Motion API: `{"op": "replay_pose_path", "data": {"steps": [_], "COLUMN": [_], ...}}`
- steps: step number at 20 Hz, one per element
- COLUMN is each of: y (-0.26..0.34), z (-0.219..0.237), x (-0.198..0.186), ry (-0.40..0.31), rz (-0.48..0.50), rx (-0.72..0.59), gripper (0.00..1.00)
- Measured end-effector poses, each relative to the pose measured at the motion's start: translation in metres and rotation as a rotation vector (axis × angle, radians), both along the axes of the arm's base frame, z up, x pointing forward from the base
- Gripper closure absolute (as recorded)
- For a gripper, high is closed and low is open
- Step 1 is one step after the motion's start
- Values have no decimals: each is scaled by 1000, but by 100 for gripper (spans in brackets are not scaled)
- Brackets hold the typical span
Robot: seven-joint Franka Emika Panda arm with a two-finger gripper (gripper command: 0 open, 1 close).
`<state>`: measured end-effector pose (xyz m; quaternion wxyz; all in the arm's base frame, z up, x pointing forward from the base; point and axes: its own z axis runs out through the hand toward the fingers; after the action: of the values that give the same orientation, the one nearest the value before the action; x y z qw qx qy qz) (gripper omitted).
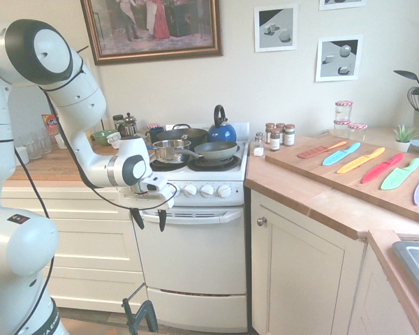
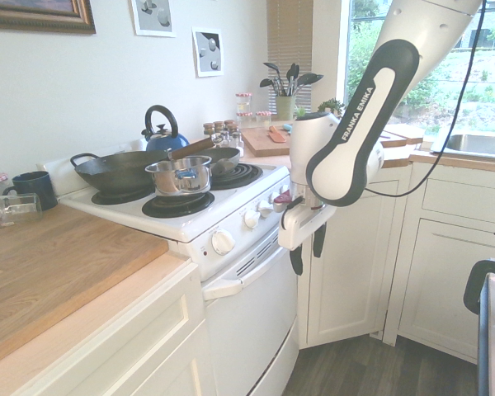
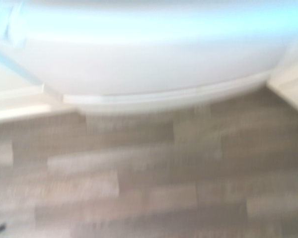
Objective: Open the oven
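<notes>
In the first exterior view, the white oven [image 1: 193,258] stands against the wall with its door [image 1: 188,251] shut, between the cream drawers [image 1: 77,237] and the cream cabinet [image 1: 300,265]. The gripper [image 1: 148,220] hangs in front of the oven's upper edge, near the end of the handle [image 1: 192,218] on the drawers' side, its two dark fingers spread apart with nothing between them. On top of the oven sit a steel saucepan [image 1: 170,151], a frying pan [image 1: 217,150], a wok [image 1: 182,132] and, behind them, a blue kettle [image 1: 222,132]. On the counter just beside the oven are spice jars [image 1: 274,139], and farther from it a wooden board [image 1: 363,173] bears a row of coloured knives [image 1: 361,160]. In the second exterior view, the fingers again point down, parted and empty, by the oven's front, at the end of the handle nearest the cream cabinet. A blue mug [image 2: 35,190] stands on the wooden counter beside the oven. In the wrist view, blurred, the oven's pale front curves above a plank floor [image 3: 149,178].
</notes>
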<state>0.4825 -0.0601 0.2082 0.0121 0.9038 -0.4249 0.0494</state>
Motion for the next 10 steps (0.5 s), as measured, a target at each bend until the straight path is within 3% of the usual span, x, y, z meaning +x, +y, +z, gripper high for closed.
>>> {"op": "replay_pose_path", "data": {"steps": [10], "y": [-13], "z": [-10], "x": [70], "ry": [-49], "rz": [64], "rx": [37], "gripper": [0]}}
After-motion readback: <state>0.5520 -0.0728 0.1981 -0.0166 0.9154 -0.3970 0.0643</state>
